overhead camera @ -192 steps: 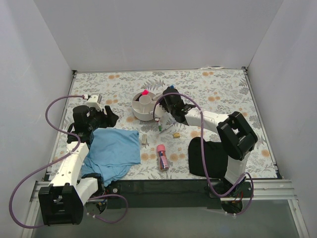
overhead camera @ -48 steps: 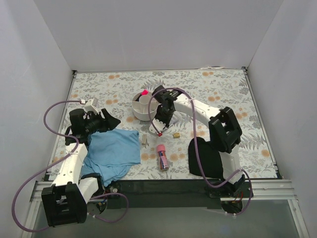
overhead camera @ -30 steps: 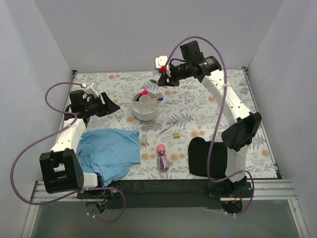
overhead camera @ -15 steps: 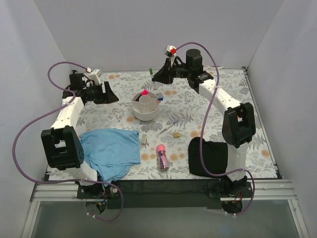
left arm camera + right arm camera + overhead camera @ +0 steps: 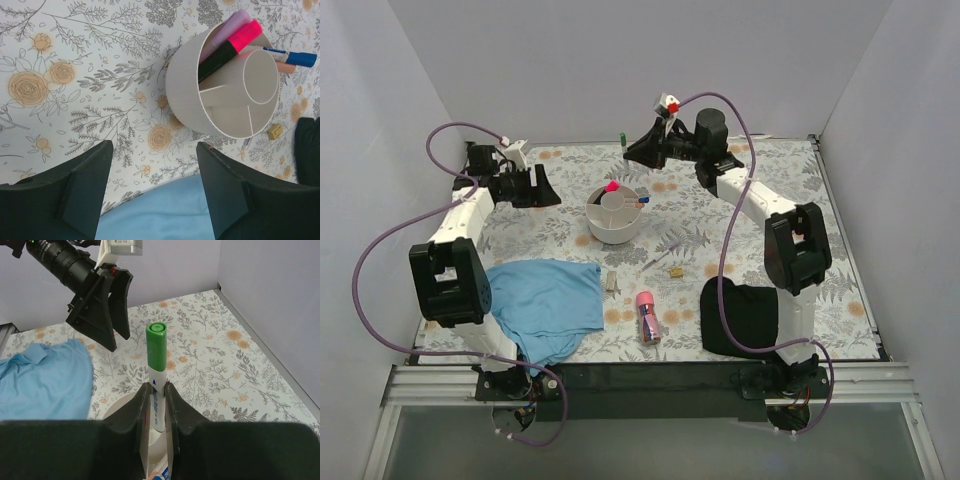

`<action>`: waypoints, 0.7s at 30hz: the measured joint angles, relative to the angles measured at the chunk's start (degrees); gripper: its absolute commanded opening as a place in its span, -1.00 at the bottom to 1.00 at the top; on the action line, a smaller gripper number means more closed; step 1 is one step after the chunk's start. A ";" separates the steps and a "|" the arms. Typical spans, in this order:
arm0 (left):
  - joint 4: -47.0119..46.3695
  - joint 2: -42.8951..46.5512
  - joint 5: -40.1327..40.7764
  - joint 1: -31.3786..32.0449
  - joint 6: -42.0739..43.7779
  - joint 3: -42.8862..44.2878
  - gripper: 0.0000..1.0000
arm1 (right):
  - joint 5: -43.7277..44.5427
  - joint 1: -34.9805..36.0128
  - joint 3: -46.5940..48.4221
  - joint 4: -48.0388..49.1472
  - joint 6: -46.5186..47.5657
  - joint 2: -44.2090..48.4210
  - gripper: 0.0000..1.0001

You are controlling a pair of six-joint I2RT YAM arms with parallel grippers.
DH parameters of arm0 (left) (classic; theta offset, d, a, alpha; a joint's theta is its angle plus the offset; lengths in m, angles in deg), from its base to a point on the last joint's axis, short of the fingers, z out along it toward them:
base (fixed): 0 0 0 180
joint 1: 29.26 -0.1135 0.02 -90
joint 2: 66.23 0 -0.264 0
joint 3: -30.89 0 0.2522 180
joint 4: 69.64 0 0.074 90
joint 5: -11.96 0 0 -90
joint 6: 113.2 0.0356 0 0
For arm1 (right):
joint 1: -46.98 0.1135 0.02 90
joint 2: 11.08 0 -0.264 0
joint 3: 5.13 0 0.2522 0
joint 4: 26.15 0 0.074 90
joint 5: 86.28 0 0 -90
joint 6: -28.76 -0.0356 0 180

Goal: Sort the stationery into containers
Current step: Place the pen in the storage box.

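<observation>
The white round organiser point(image 5: 613, 228) stands mid-table and holds a pink highlighter point(image 5: 612, 187) and a blue-capped marker point(image 5: 642, 199). My right gripper point(image 5: 632, 151) is raised behind it, shut on a green-capped marker point(image 5: 157, 355) held upright above the organiser point(image 5: 121, 408). My left gripper point(image 5: 544, 189) is open and empty, left of the organiser point(image 5: 188, 88); its dark fingers point(image 5: 82, 188) frame the blue cloth's edge. A pink tube point(image 5: 646, 315), a brass piece point(image 5: 675, 271), a grey piece point(image 5: 612, 282) and a thin pen point(image 5: 655, 262) lie on the table.
A blue cloth point(image 5: 542, 305) lies front left and a black cloth point(image 5: 740, 315) front right. White walls close in the table on three sides. The floral table cover point(image 5: 760, 200) shows at back right.
My right arm has lifted the green-capped marker from beside the organiser up to the back of the table. My left arm has swung from the blue cloth to the rear left.
</observation>
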 measured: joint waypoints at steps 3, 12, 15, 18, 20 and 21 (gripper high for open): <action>-0.31 -1.92 0.22 0.26 -0.35 2.32 0.36 | 0.39 0.04 0.00 1.18 0.02 -1.81 -0.97; -1.09 -2.80 0.24 1.09 -1.11 4.37 0.36 | 1.84 0.37 -0.96 1.55 1.11 -6.01 -0.97; -1.07 -2.99 0.26 1.22 -1.11 4.37 0.36 | 2.38 0.59 -1.73 1.55 1.97 -6.93 -0.97; -1.05 -3.21 0.24 1.25 -1.11 4.37 0.36 | 2.67 0.87 -1.81 1.55 2.73 -7.78 -0.97; -1.07 -3.41 0.24 1.27 -1.11 4.39 0.36 | 2.86 1.11 -1.81 1.60 2.97 -8.15 -0.97; -1.07 -3.61 0.24 1.27 -1.11 4.39 0.36 | 2.89 1.18 -1.81 1.62 3.08 -8.35 -0.97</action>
